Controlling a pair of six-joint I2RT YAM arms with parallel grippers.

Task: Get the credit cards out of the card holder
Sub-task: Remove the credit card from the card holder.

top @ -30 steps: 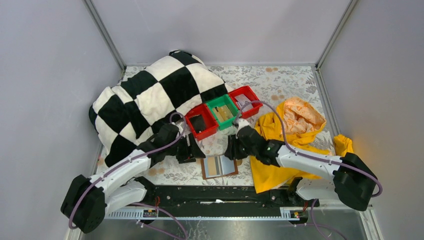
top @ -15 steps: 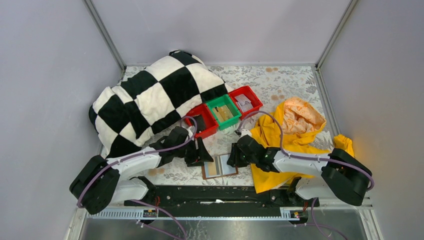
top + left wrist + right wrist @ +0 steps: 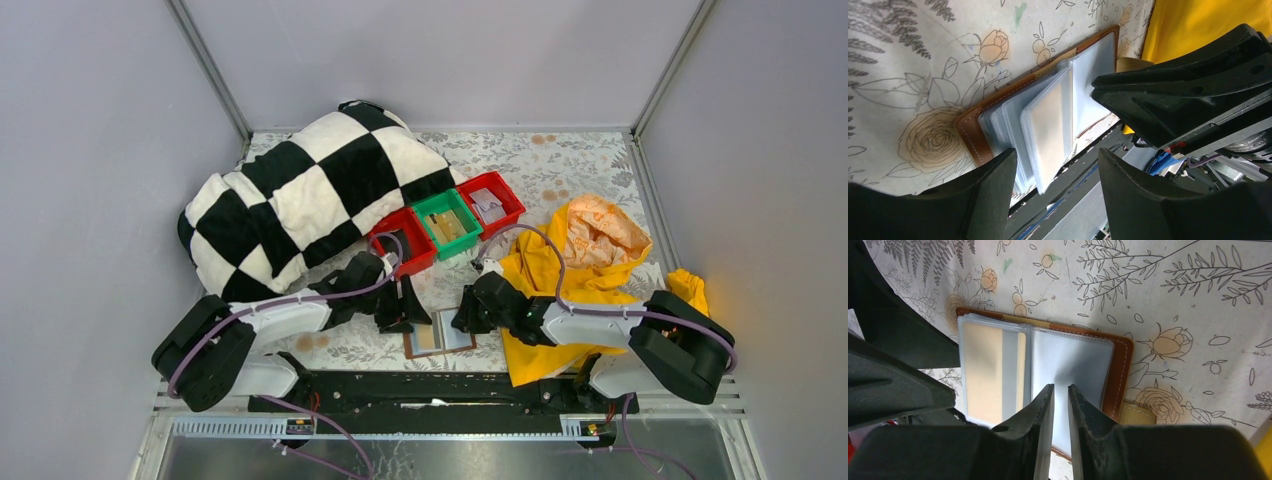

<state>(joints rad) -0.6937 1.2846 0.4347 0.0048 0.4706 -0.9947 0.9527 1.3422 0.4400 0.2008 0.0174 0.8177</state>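
Note:
The brown card holder (image 3: 438,335) lies open near the table's front edge, its clear sleeves fanned. A tan card (image 3: 985,370) sits in a left-hand sleeve; it also shows in the left wrist view (image 3: 1048,130). The right-hand page (image 3: 1078,352) is pale grey. My left gripper (image 3: 405,312) is open, its jaws wide apart over the holder's near left edge (image 3: 1058,167) and holding nothing. My right gripper (image 3: 468,312) is shut, with only a thin slit between its fingertips (image 3: 1060,392). Its tip rests on the right-hand page (image 3: 1088,70).
A row of bins stands behind the holder: a red bin (image 3: 405,248), a green bin (image 3: 448,222) holding tan pieces, and a red bin (image 3: 490,200) holding a pale card. A checkered blanket (image 3: 300,195) is at the left and yellow cloth (image 3: 575,280) at the right. A black rail (image 3: 430,385) runs along the front.
Both grippers have come in and down toward the open card holder. The left arm swung right, the right gripper drew back from the bins onto the right page.

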